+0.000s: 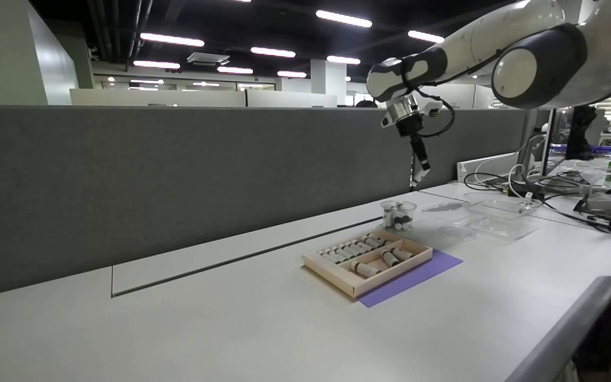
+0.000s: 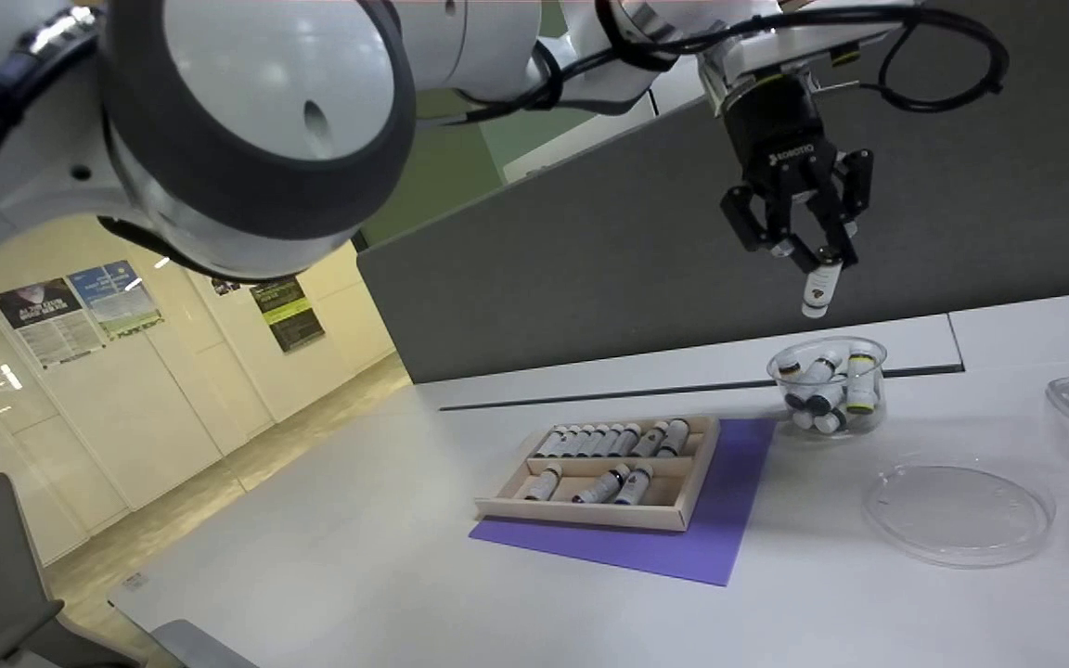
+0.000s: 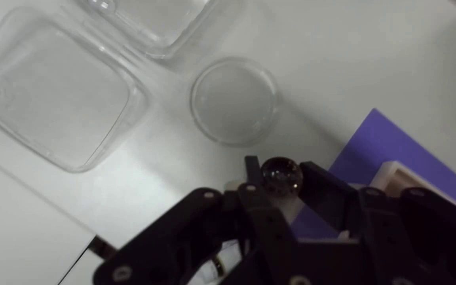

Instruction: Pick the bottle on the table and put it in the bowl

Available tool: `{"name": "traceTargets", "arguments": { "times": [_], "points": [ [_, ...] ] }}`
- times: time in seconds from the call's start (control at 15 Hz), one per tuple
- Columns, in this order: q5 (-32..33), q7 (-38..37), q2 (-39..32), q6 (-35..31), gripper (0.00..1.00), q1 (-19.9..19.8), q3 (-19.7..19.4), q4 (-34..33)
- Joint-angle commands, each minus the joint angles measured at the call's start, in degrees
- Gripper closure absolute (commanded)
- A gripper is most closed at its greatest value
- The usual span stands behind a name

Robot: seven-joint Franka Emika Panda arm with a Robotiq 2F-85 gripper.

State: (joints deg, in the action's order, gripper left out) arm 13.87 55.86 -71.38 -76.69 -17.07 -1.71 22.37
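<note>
A small white-labelled bottle [image 2: 821,288] hangs with its white end down. My gripper [image 2: 827,257] is shut on its upper end. In the wrist view the bottle's dark, rounded end [image 3: 281,176] shows between the fingertips [image 3: 278,171]. The clear bowl [image 2: 880,408] stands on the table below the gripper, with several similar bottles in it. The held bottle is above the bowl's rim and apart from it. The bowl [image 1: 413,213] also shows in an exterior view, with the gripper [image 1: 420,168] higher and behind it. In the wrist view the gripper mostly hides the bowl; some bottles show at the bottom, near the middle.
A wooden tray [image 2: 581,511] with two compartments holds several bottles, on a purple sheet [image 2: 740,501], beside the bowl. A clear round lid [image 2: 959,510] and clear plastic containers [image 3: 57,95] lie on the table. A grey partition [image 1: 178,185] runs behind the table.
</note>
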Motion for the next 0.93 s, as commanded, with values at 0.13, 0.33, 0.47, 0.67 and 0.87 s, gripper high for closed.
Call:
{"name": "traceTargets", "arguments": {
  "times": [0.13,0.33,0.47,0.67,0.87],
  "points": [
    [-4.28,-7.05,-3.58,-15.27,0.94,-0.44,1.7,0.98],
    [-5.14,-9.89,-3.65,-14.2,0.94,-0.01,1.47,2.93],
    [-5.24,-11.86,-3.55,-12.97,0.94,0.36,1.1,3.45],
    [-5.37,-12.84,-3.31,-11.43,0.5,0.51,1.13,3.47],
    [-5.5,-13.22,-3.12,-11.35,0.36,0.71,1.36,3.15]
  ]
}}
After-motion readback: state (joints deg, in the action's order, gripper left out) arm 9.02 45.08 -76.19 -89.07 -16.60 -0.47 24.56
